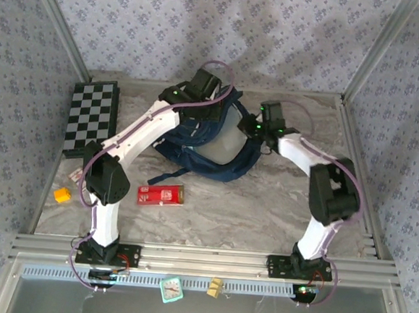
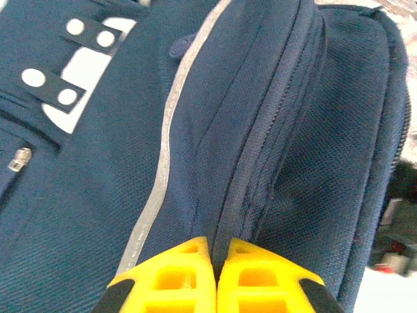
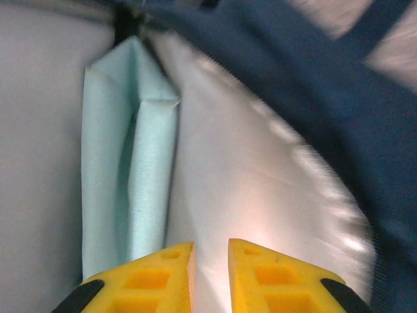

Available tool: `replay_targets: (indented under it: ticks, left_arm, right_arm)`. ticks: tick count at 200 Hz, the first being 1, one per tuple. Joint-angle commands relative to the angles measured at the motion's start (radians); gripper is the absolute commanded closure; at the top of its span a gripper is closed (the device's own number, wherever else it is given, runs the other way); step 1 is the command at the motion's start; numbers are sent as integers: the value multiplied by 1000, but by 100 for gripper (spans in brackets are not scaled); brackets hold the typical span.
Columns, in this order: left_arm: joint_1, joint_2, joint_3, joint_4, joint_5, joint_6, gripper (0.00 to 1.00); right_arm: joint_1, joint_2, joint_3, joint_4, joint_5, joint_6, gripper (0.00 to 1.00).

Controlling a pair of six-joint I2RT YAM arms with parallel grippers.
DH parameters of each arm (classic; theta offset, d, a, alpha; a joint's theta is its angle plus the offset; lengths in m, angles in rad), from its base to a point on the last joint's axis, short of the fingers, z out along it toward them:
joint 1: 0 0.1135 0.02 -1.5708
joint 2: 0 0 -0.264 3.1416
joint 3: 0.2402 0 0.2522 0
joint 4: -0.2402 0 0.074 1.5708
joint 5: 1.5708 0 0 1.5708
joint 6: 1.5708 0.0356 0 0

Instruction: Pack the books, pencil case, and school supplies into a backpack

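Left gripper (image 2: pixel 215 246): fingers pressed together on the backpack (image 2: pixel 78 215), right at the zip line of the upper panel. The zip ridge runs straight in between the tips, so I read this as a pinch on that edge, though the contact itself sits under the fingers and I can't be sure. Purpose, as I judge it: lift the flap so the mouth gapes for my other arm.

Right gripper (image 3: pixel 210 251): reaching into the opening, jaws a narrow slot apart, pale lining visible through the gap, nothing held. The pencil case (image 3: pixel 107 176) is inside, upright against the lining, just left of my fingertips and apart from them.

The bag lies at the far middle of the table (image 1: pixel 249 210). To pack, by my reckoning: the red box (image 1: pixel 161 194) on the table near the bag's strap, and the orange block (image 1: pixel 62 196) at the left edge.
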Motion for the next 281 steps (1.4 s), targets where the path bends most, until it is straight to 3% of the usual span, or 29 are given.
replay_targets:
  ticks: [1,24,42,62,95,127,185,281]
  left_arm:
    - [-25,15,1,17,122,-8,84]
    - [-10,-93,-145,73,169,-50,58]
    - [32,-258,-372,212,170,-117,45]
    - [138,-407,-611,308,181,-246,38]
    - [342,-508,-897,447,269,-418,37]
    - [427,-471,-983,546,317,-507,38]
    - [422,-390,-1024,708,336,-682,42]
    - [316,-241,-982,810,337,-774,46]
  right_arm:
    - [-36,-174,-97,-154,82,-103,75]
    - [-68,-273,-147,-270,67,-145,70]
    - [-48,-325,-173,-321,39,-169,67]
    - [22,-358,-189,-358,44,-175,63]
    - [160,-334,-193,-315,45,-87,57]
    - [293,-276,-163,-245,99,-28,57]
    - [323,-192,-170,-170,107,33,55]
    - [289,-149,-194,-107,72,49,55]
